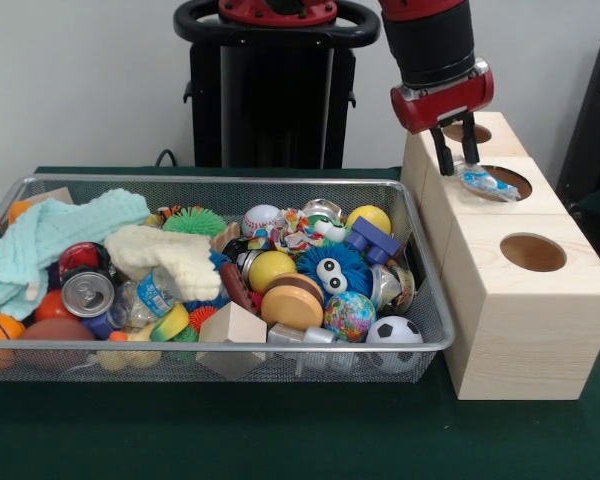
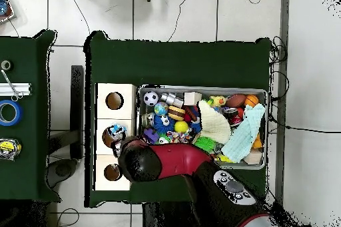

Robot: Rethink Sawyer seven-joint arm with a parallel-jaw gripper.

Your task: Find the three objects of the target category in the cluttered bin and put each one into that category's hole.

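The wire mesh bin (image 1: pixel 220 181) is crammed with toys, balls and cloths; it also shows in the overhead view (image 2: pixel 200 90). To its right stand pale wood cubes (image 1: pixel 525 320) with three round holes in their tops. My gripper (image 1: pixel 459 166) hangs over the middle cube, shut on one end of a crumpled clear plastic bottle (image 1: pixel 485 183). The bottle lies tilted across the rim of the middle hole (image 1: pixel 515 180). The hole nearest the robot (image 1: pixel 478 133) looks the smallest and is partly hidden behind the gripper. In the overhead view the bottle (image 2: pixel 116 131) shows at the middle hole.
The third hole (image 1: pixel 533 252) sits on the nearest cube. The bin holds a soda can (image 1: pixel 87 292), a mint cloth (image 1: pixel 50 235), a soccer ball (image 1: pixel 393 331), a yellow ball (image 1: pixel 270 268), a wood block (image 1: pixel 232 325) and a blue fuzzy toy (image 1: pixel 330 268).
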